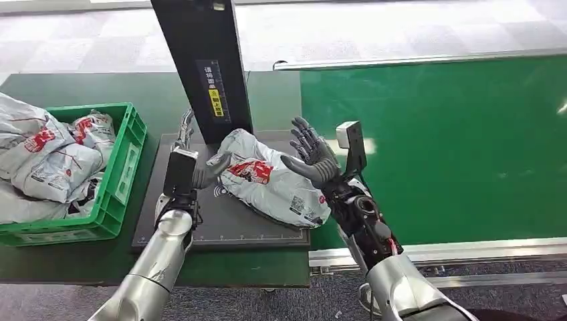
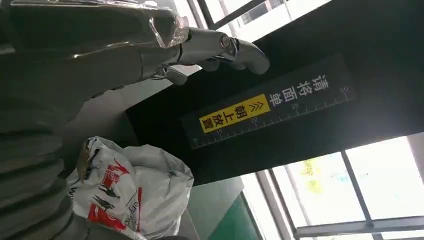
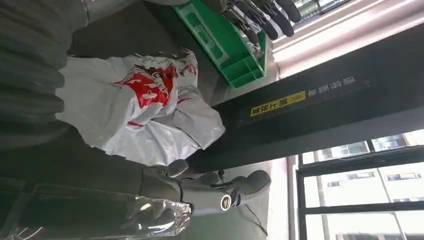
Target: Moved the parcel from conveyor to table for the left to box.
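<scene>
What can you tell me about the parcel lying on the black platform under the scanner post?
The parcel is a soft grey-white plastic mailer bag, crumpled and lumpy, with a red and black printed logo and a small label with codes near one end. It lies flat on the black platform at the foot of the black post, its right end hanging over the platform's edge. The left hand hovers open by its left end; the right hand hovers open over its right side.

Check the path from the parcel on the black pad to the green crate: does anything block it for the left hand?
Nothing visible blocks it. The parcel lies on the black pad, with the left hand at its near-left edge. Between it and the green crate there is only bare pad and table. The black post stands behind, off that line.
</scene>
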### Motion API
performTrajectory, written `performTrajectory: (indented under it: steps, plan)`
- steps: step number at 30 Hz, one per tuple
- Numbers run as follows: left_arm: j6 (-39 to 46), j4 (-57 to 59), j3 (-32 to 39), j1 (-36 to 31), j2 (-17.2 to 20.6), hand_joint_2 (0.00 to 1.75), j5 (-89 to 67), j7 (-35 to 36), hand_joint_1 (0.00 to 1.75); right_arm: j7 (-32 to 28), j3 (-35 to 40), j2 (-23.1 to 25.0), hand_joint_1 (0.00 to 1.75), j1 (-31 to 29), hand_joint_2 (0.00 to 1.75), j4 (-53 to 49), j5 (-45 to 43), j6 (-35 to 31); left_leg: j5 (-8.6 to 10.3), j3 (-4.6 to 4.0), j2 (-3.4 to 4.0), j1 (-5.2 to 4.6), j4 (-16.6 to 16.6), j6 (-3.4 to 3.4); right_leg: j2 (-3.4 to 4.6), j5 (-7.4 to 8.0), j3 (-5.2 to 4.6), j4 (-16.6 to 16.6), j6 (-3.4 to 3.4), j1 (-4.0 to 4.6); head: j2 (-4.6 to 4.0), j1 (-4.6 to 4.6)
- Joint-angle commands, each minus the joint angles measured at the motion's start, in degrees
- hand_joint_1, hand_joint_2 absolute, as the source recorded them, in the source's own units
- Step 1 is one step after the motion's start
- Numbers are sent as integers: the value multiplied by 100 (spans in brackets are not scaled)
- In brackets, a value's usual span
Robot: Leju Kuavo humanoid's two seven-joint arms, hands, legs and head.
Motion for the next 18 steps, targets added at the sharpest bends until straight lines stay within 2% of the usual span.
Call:
performTrajectory:
  steps: [1, 8, 12, 13, 14, 15, 16, 18]
  plan:
    - [-20, 479, -159, -254, 118, 175, -15, -1, 0, 41, 204, -133, 0, -124, 175, 42, -12, -26, 1, 10, -8, -2, -3, 7, -6, -1, 13, -5, 2, -1, 2, 0]
    - [34, 477, -188, -255, 129, 175, -82, -11, 0, 20, 234, -146, 0, -124, 175, 28, 6, -17, -2, 14, -8, -2, -4, 6, -6, -4, 16, -5, 1, -1, 0, 0]
    - [244, 1637, -652, -1167, 146, 175, -1074, 409, 0, 78, 711, -293, 0, 103, 175, -519, 229, 81, 2, 17, -30, -1, -3, 10, -27, -6, 26, -6, 1, 0, 2, 0]
    - [230, 2141, -1076, -1518, 207, 175, -1745, 864, 0, 97, 862, -328, 0, 112, 175, -575, 342, 172, 3, 6, -32, 1, 2, 7, -29, -5, 17, -1, 1, 2, 0, -2]
    - [192, 2457, -1174, -1723, 169, 175, -1975, 1070, 0, 74, 884, -320, 0, 127, 175, -637, 412, 102, 5, 20, -36, -1, -6, 13, -33, -4, 32, -10, 2, 0, 2, 0]
    - [80, 2683, -1324, -1850, 168, 175, -2199, 1269, 0, 56, 889, -314, 0, 135, 175, -681, 449, 62, 8, -6, -47, 3, 7, 6, -44, -5, 9, 3, 1, 3, 2, 0]
    - [-374, 3096, -1676, -2051, 148, 175, -2618, 1673, 0, 42, 864, -287, 0, 149, 175, -769, 467, 31, 9, -4, -54, 2, 6, 8, -50, -6, 13, 3, 2, 3, 2, 0]
    - [-930, 3415, -1951, -2147, 106, 175, -3019, 2154, 0, 33, 800, -273, 0, 209, 175, -882, 515, 46, 7, 4, -34, -2, 1, 8, -26, -1, 14, -2, 3, -1, 0, 0]
